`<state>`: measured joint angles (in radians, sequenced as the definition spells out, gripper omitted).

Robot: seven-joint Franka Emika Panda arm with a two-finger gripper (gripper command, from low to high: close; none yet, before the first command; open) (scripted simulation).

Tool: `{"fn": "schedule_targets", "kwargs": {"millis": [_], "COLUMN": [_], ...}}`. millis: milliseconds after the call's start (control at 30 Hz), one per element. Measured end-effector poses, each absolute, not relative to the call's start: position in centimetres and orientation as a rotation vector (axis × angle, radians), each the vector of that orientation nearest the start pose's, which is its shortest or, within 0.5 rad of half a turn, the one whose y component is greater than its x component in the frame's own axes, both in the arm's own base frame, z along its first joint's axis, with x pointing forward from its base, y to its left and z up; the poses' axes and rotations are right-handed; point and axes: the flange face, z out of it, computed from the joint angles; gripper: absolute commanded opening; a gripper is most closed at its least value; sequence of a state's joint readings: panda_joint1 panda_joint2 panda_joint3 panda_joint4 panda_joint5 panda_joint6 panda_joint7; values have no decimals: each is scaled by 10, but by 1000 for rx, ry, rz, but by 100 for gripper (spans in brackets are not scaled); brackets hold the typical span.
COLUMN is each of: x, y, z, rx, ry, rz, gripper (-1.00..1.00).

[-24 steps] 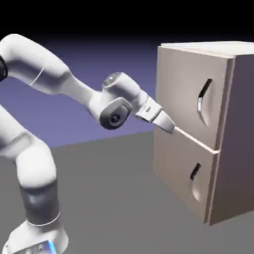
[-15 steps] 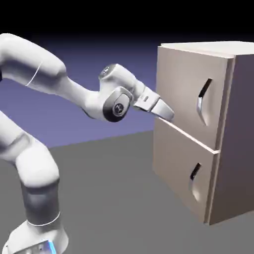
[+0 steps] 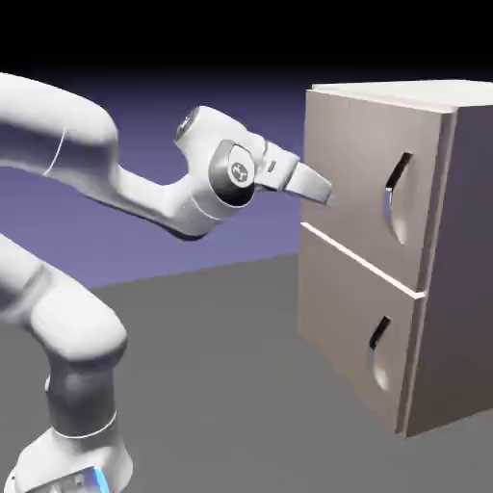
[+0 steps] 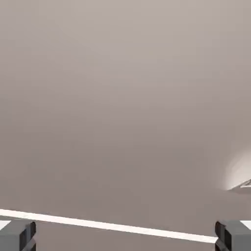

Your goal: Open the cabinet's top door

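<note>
Risen: gripper (image 3: 325, 195) | top door (image 3: 358, 173) shut | handle (image 4: 243, 185) cropped

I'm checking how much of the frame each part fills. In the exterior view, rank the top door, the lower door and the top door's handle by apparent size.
1. top door, largest.
2. lower door, slightly shorter.
3. top door's handle, by far smallest.
</note>
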<state>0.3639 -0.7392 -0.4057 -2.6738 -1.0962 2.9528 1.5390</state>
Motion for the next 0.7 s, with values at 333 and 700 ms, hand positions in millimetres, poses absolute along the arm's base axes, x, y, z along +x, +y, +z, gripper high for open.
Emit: {"fn": "schedule_targets", "kwargs": {"millis": [333, 700], "x": [362, 365], "y": [9, -22], "z": [550, 544], "rx": [-2216, -2062], "ry": [765, 748], "rz": [-1480, -1606], "gripper": [0, 0]}}
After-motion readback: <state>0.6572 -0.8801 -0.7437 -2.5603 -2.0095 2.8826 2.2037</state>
